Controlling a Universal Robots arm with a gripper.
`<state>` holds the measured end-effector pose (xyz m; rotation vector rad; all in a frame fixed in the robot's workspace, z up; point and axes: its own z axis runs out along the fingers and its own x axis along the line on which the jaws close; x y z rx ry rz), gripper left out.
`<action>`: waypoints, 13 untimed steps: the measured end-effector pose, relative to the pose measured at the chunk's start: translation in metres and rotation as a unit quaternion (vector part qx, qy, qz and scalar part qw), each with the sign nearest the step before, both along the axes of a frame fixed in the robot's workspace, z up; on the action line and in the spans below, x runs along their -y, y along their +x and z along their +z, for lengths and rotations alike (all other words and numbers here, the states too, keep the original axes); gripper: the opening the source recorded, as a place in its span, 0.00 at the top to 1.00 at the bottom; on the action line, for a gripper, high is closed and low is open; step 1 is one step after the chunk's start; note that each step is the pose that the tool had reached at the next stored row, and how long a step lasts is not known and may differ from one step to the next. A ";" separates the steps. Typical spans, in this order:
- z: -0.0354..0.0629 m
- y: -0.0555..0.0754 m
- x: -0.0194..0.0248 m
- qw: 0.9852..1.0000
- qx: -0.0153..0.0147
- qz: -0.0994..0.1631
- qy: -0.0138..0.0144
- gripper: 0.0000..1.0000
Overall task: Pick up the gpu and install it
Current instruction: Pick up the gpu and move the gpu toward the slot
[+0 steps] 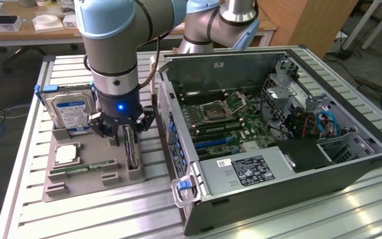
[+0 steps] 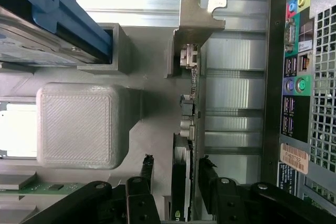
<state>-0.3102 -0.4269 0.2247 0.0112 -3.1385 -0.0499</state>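
The gpu (image 1: 133,158) is a thin dark card standing on edge in a slot of the grey holder tray (image 1: 78,188), beside the open computer case (image 1: 290,164). My gripper (image 1: 127,135) hangs straight down over it. In the wrist view the gpu (image 2: 188,103) runs lengthwise, with its metal bracket (image 2: 198,18) at the far end. My gripper (image 2: 177,165) is open. Its black fingers (image 2: 147,167) stand one on each side of the card, and a gap shows on at least one side. The card still rests in the tray.
On the same tray are a silver hard drive (image 1: 71,110), a processor (image 1: 66,154) and a green memory stick (image 1: 83,168). The case's rear port panel (image 2: 299,77) lies close beside the card. The motherboard (image 1: 231,124) with blue slots (image 1: 211,142) lies exposed inside the case.
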 end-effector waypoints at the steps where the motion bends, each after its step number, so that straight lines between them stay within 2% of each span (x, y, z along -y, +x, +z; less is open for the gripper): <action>1: 0.0000 0.000 0.0000 1.000 0.000 0.000 0.000 0.53; 3: 0.0000 0.000 0.0000 1.000 0.000 0.000 0.000 0.54; 4: 0.0000 0.000 0.0000 1.000 0.000 0.000 0.000 0.61; 6: 0.0000 0.000 0.0000 1.000 0.000 0.000 0.000 0.61; 8: 0.0000 0.000 0.0000 1.000 0.000 0.000 0.000 0.72; 13: 0.0000 0.000 0.0000 1.000 0.000 0.000 0.000 0.74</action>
